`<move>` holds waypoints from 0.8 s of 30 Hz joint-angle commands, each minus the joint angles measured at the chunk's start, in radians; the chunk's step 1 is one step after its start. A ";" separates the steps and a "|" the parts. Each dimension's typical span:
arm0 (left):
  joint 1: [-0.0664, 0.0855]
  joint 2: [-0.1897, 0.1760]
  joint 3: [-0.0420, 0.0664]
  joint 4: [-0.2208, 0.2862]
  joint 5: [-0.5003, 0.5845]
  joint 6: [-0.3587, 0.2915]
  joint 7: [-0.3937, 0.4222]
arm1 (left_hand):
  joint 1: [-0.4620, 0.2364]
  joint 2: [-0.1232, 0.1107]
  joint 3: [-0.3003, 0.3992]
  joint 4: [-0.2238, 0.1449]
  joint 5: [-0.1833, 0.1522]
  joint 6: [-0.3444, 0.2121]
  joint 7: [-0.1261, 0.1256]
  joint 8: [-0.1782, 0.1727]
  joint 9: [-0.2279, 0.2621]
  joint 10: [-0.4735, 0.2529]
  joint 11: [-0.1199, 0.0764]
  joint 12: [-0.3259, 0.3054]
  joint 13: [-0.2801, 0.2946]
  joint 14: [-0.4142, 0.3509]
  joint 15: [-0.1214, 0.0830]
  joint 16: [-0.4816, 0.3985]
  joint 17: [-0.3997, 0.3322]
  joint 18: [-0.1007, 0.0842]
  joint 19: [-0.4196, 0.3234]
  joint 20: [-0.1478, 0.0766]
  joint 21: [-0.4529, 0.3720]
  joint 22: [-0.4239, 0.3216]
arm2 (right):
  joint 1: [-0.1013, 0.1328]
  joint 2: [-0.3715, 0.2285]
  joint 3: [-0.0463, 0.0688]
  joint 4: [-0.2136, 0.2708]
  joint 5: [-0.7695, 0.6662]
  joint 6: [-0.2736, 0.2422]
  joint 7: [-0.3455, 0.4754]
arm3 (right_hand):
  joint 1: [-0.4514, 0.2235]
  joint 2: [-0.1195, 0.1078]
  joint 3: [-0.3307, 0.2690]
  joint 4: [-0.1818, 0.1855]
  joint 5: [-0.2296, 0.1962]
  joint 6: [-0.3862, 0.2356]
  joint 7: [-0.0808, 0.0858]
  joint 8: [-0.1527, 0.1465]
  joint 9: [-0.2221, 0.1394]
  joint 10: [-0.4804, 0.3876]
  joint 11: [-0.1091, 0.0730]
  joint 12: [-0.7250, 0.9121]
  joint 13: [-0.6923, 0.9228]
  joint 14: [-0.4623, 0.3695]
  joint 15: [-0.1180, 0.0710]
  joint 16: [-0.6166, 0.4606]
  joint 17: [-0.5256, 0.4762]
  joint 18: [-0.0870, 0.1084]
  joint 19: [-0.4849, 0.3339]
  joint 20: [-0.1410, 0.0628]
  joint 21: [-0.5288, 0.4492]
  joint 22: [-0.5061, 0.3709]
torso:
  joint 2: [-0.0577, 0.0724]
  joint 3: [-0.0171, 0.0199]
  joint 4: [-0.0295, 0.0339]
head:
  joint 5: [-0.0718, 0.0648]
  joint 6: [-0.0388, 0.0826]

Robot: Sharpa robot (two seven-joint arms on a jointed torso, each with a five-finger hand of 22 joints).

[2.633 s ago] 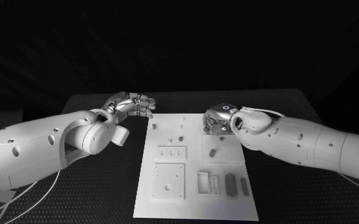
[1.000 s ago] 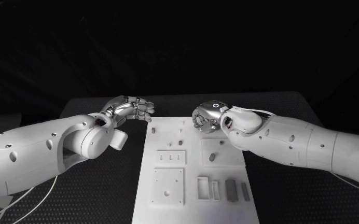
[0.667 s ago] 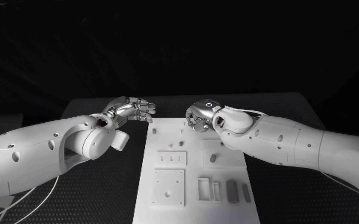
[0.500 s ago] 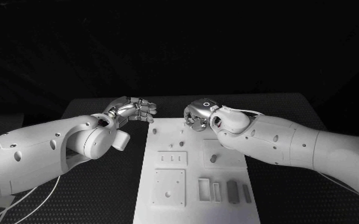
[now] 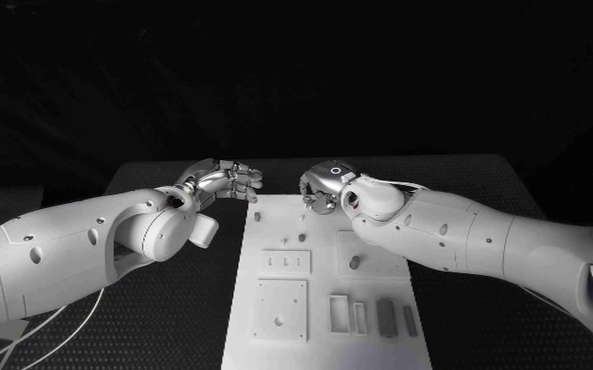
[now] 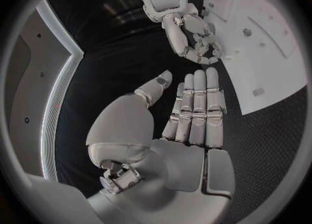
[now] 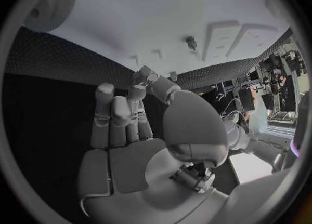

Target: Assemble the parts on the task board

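Note:
The white task board (image 5: 324,289) lies in the middle of the black table, also seen as the board (image 6: 260,42) and the board (image 7: 130,21). Small pegs stand in it: one peg (image 5: 257,214) near the far left corner, a second peg (image 5: 301,237), a third peg (image 5: 355,261). Two dark bars (image 5: 383,319) lie near the front right. My right hand (image 5: 324,188) hovers over the board's far edge; as the right hand (image 7: 140,109) shows, thumb and fingertip meet, and whether a part sits between them is unclear. My left hand (image 5: 225,182) hangs beside the board's far left corner, holding nothing; in the wrist view the left hand (image 6: 189,120) has its thumb apart.
The board carries a raised plate with slots (image 5: 284,260), a square plate (image 5: 280,306) and narrow frames (image 5: 338,313). Black textured table (image 5: 185,301) surrounds it on both sides. My two hands are a short gap apart over the far edge, with the right hand (image 6: 189,31) just to the right of the left.
My right hand has moved from over the board's right recess to the left and toward the far edge, closer to the left hand. The left hand has barely shifted.

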 commanded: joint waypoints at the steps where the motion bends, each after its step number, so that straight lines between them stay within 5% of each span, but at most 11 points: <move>1: 0.005 0.002 0.001 0.003 -0.003 0.009 0.006 | -0.007 -0.001 -0.001 0.001 -0.002 0.000 0.009 -0.002 -0.001 0.007 -0.002 -0.007 0.001 0.007 0.000 -0.006 0.001 0.006 -0.001 -0.009 -0.004 0.001 | -0.002 0.007 0.000 -0.006 -0.021 -0.005 -0.003 | -0.005 0.000 0.008 0.000 0.004 0.076 0.027 0.001 0.016 0.009 -0.001 -0.004 0.001 0.000 -0.004 0.004 -0.002 0.013 0.002 -0.002 0.006 0.019 | 0.001 -0.0002 -0.0004 | 0.004 -0.004; 24: 0.013 0.004 0.001 0.007 -0.004 0.008 0.006 | -0.007 -0.001 0.000 0.001 -0.002 0.000 0.009 -0.002 -0.002 0.008 -0.002 -0.008 0.001 0.007 0.000 -0.007 0.004 0.006 -0.001 -0.009 -0.005 0.002 | -0.014 0.033 -0.003 -0.049 -0.037 0.006 0.001 | -0.006 0.000 0.010 0.000 0.004 0.075 0.027 0.000 0.017 0.010 -0.001 -0.005 0.002 0.001 -0.004 0.004 -0.003 0.013 0.002 -0.002 0.007 0.019 | 0.002 -0.0001 -0.0020 | 0.014 -0.017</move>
